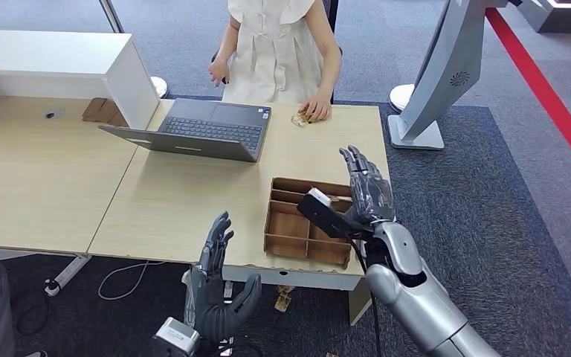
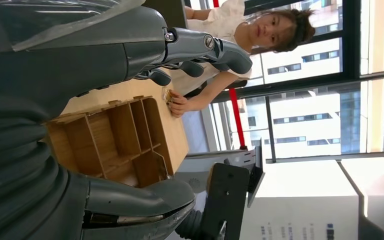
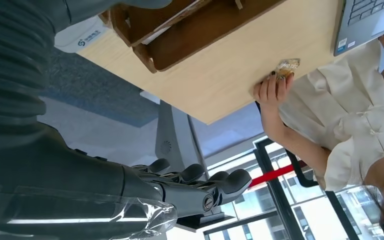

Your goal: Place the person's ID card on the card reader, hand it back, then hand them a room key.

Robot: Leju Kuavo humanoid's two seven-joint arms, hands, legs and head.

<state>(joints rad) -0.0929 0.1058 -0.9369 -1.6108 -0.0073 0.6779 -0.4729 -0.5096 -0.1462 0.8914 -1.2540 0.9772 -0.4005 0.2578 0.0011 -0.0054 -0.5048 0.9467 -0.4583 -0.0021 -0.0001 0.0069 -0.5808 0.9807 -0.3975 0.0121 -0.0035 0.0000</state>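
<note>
- Right hand (image 1: 366, 190) is raised above the tabletop's (image 1: 193, 193) right edge, over the far right part of the wooden divider tray (image 1: 308, 223); fingers apart and straight, holding nothing.
- Left hand (image 1: 215, 286) hangs just off the near edge of the tabletop, left of the tray; fingers spread, thumb out, holding nothing.
- ID card (image 1: 300, 119) lies flat at the far edge of the tabletop, under the person's hand (image 1: 317, 109), just right of the laptop (image 1: 201, 132). Right wrist view shows it as a small gold-patterned card pinned by their fingertips (image 3: 271, 86).
- Card is well apart from both robot hands; the pickup isn't done yet, so the task looks to be at its start.
- Risk: card is flat on wood w/ the person's fingers on it, so a reach by the right hand could bump their hand or slide the card off the far edge.
- Risk: a flat card gives no lip to grip; fingers may scrape and miss.
- Risk: the right forearm crosses above the tray; dropping low could catch a tray wall and shove it.
- Tray: several compartments, mostly bare wood in the left wrist view. One small pale item sits in a far right compartment near the right hand; can't tell if it's a key card.
- Can't pick out a card reader w/ any certainty.
</note>
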